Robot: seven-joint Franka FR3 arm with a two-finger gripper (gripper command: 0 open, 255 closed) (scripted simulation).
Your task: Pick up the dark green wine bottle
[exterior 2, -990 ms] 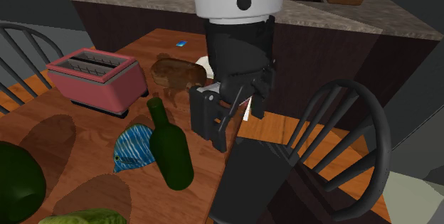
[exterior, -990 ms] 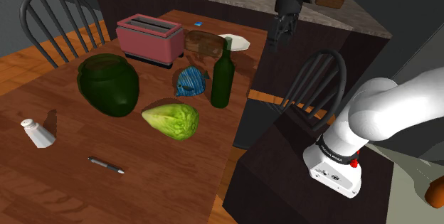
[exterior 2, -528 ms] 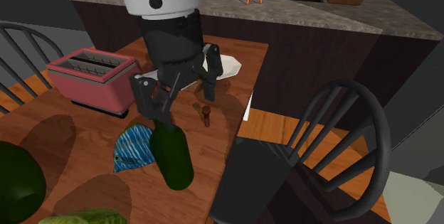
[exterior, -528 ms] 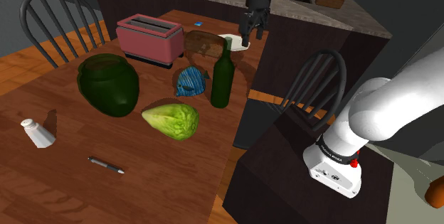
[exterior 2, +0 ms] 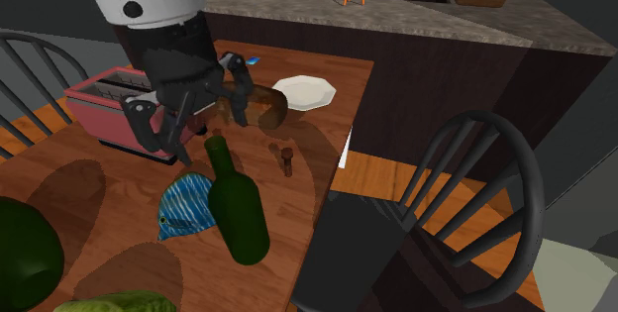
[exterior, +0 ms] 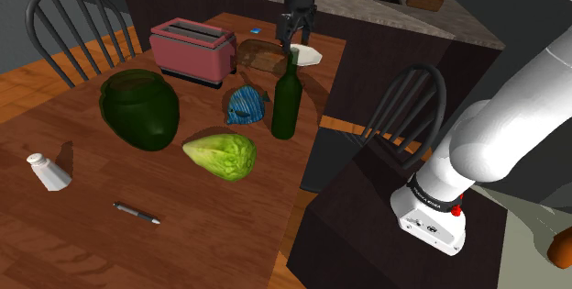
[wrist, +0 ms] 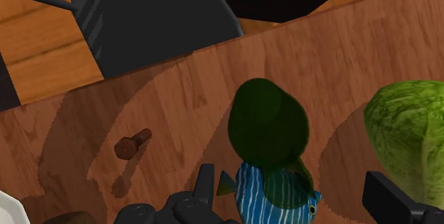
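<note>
Wooden tabletop (exterior: 82, 241), crowded; grey-topped counter (exterior 2: 416, 11) behind it. Dark green wine bottle (exterior: 285, 104) stands upright near the tabletop's edge at the shoulder view's right, just beside a blue striped fish (exterior: 245, 105); lettuce (exterior: 223, 154) near. Black chair (exterior: 403, 104) sits just beyond that edge. Jaws apart, hanging over the bottle's top. On bare wood by the bottle lies a brown piece (exterior 2: 285, 157), possibly a cork.

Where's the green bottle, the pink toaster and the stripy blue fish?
green bottle (exterior: 286, 108), shoulder view, on its wide body.
pink toaster (exterior: 188, 58), shoulder view, on its front side.
stripy blue fish (exterior: 244, 105), shoulder view, on its striped middle.
</note>
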